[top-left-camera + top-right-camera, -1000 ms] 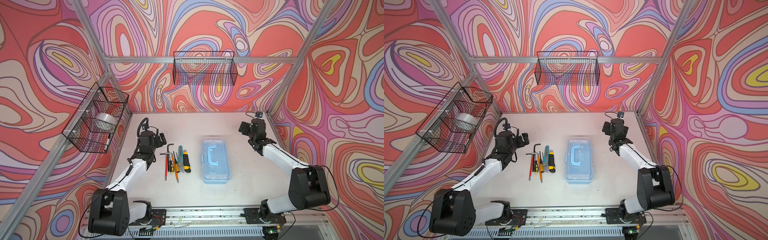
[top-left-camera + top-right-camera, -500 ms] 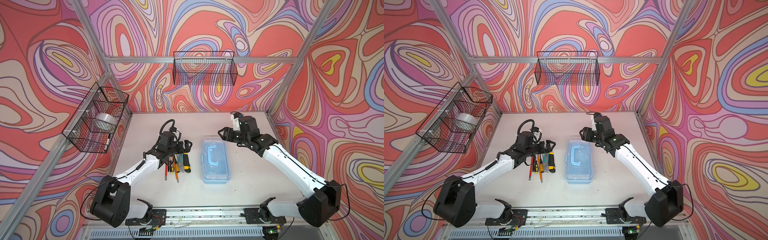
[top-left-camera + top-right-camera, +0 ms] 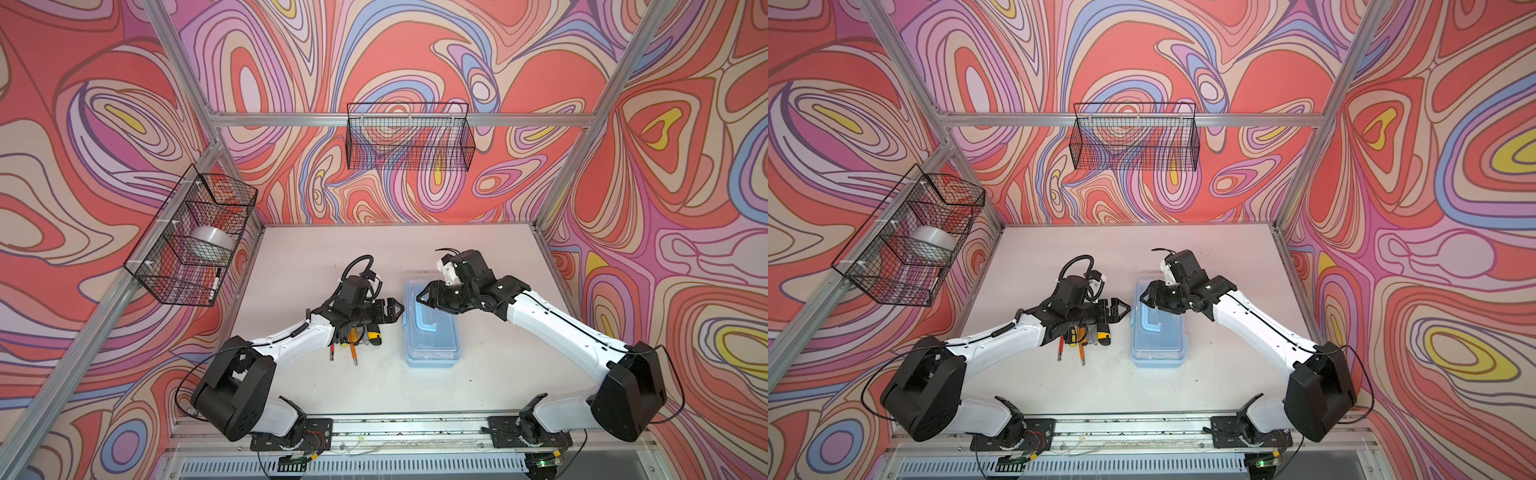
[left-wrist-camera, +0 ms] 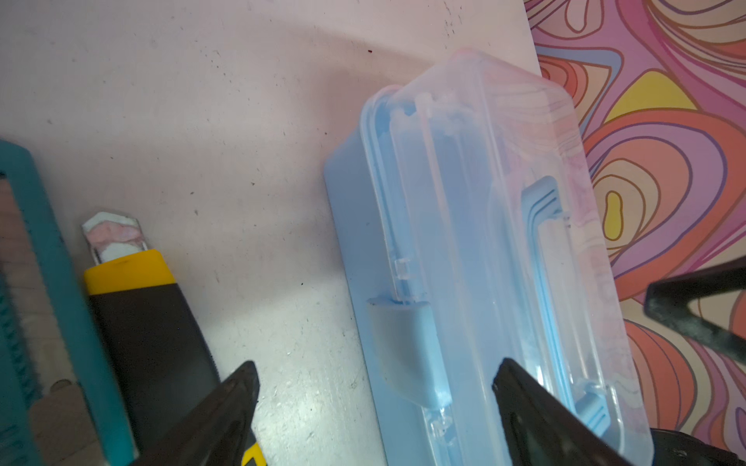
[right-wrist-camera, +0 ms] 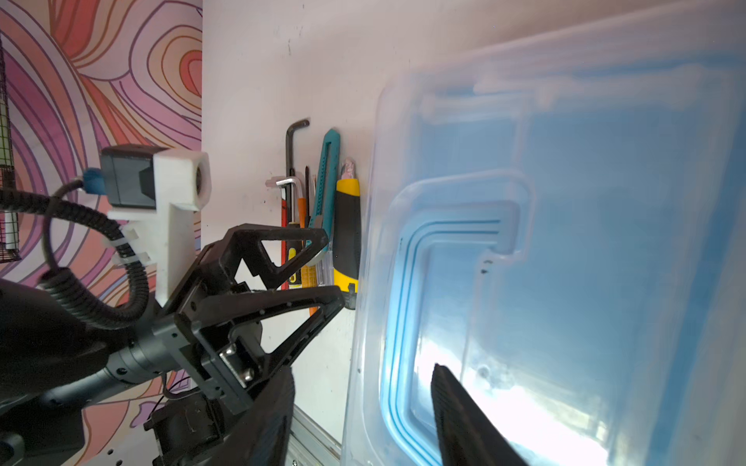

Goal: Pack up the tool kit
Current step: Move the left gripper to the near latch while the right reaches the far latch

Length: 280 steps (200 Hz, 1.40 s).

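The tool kit's light-blue box (image 3: 432, 332) (image 3: 1158, 338) lies in mid-table with its clear lid down and its blue handle flat on top. Left of it, screwdrivers, hex keys and two utility knives (image 3: 353, 338) (image 5: 329, 173) lie in a row. My left gripper (image 3: 397, 309) (image 4: 377, 365) is open at the box's left side. Its fingers straddle the blue latch (image 4: 403, 347), one over the table, one over the lid. My right gripper (image 3: 420, 297) (image 5: 363, 369) hovers open, jaws half apart, across the lid's left edge (image 5: 363, 242) near the far end, gripping nothing.
A black wire basket (image 3: 409, 137) hangs on the back wall. Another basket (image 3: 166, 266) on the left wall holds a tape roll (image 3: 210, 241) and a marker. Aluminium posts frame the cell. The yellow-and-black knife (image 4: 141, 322) lies several centimetres from the box.
Both arms have swung in from the back corners to the box, the left passing over the tools. The right jaws have narrowed to about half; the left jaws have closed slightly.
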### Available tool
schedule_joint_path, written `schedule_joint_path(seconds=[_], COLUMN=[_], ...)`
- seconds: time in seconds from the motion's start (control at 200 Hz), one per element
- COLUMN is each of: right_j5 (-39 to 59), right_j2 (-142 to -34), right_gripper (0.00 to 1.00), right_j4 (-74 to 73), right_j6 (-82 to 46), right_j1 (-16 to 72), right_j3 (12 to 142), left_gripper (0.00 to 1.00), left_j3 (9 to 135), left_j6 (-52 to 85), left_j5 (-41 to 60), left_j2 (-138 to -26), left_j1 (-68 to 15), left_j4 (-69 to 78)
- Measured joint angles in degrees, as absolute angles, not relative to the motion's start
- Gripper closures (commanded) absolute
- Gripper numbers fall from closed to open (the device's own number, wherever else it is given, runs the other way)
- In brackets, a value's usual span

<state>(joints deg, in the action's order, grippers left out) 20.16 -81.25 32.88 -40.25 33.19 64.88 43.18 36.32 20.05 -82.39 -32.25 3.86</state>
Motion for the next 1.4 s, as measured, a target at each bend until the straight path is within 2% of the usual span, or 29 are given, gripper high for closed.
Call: schedule_joint_path(seconds=[0.33,0.496,0.826,1.167,1.402], right_j5=[19.77,19.00,18.13,23.00,26.63], right_j2=[-83.70,-84.51,-86.70,-85.86,-84.25], right_gripper=[0.44,0.47,0.45,0.44,0.46], right_j4=[34.52,34.59,35.05,26.15,18.76], right_j6=[-43.94,-46.57,-48.27,-47.66,-46.26], right_j1=[34.85,34.92,35.73,35.29,34.46], right_j3=[64.88,64.88,65.89,61.69,56.95], left_gripper=[0.10,0.10,0.10,0.10,0.11], left_j3=[40.93,40.23,40.23,40.23,40.07], left_j6=[37.43,37.78,37.74,37.78,38.30], left_j5=[18.59,17.19,14.52,12.99,11.81], left_j2=[-82.37,-82.19,-81.73,-82.81,-84.49], left_j1=[-34.48,-35.40,-37.23,-37.26,-37.26], left_j4=[4.95,5.02,5.48,7.51,8.73])
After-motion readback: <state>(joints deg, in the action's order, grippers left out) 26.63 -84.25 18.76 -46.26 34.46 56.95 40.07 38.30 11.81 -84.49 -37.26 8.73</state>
